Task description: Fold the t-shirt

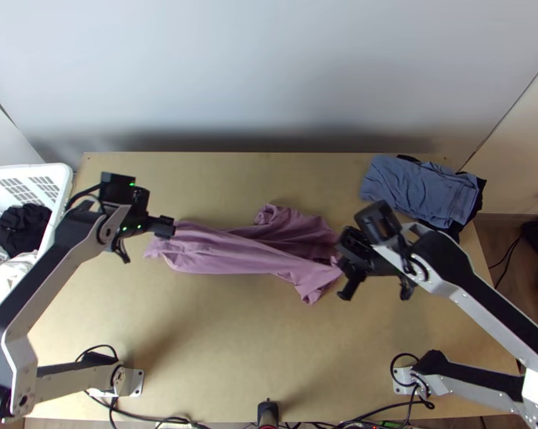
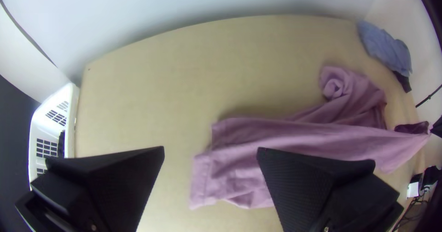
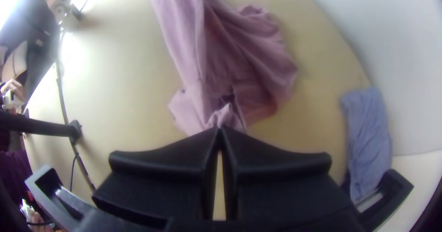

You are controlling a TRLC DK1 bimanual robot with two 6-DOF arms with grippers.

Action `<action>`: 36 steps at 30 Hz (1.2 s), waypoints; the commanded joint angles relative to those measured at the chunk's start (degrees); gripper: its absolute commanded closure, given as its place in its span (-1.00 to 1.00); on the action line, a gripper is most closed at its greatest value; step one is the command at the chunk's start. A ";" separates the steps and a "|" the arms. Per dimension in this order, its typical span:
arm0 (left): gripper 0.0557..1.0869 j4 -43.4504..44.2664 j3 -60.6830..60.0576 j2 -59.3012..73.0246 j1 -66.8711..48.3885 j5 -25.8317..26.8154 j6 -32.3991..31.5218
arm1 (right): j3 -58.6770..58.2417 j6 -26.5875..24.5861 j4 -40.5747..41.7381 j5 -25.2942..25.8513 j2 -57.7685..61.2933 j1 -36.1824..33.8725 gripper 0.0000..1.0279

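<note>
Mauve cloth t-shirt [image 1: 226, 252]: bunched lengthwise, 11 o'clock of the wooden table's [image 1: 254, 350] centre
Left black claw [image 1: 166, 227]: wide open, empty, shirt's 9 o'clock end
Right black claw [image 1: 342, 267]: closed, pinching shirt's 4 o'clock end

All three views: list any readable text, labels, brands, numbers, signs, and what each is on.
None readable.
T-shirt, blue cloth, basket: no legible print.
Small white object beyond the table edge: too small to tell.
</note>
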 commanded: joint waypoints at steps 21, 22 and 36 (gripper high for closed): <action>-0.90 6.48 2.56 17.58 -9.71 -4.85 -0.31 | -9.73 -0.50 -5.53 0.43 -13.48 -7.01 0.95; -0.90 6.30 3.44 18.20 -10.15 -4.76 -0.66 | -9.64 -0.59 -5.53 0.43 -13.30 -7.01 0.95; -0.90 6.39 6.16 23.65 -14.64 -4.76 -1.10 | -8.50 -0.68 -5.35 0.43 -12.77 -8.60 0.95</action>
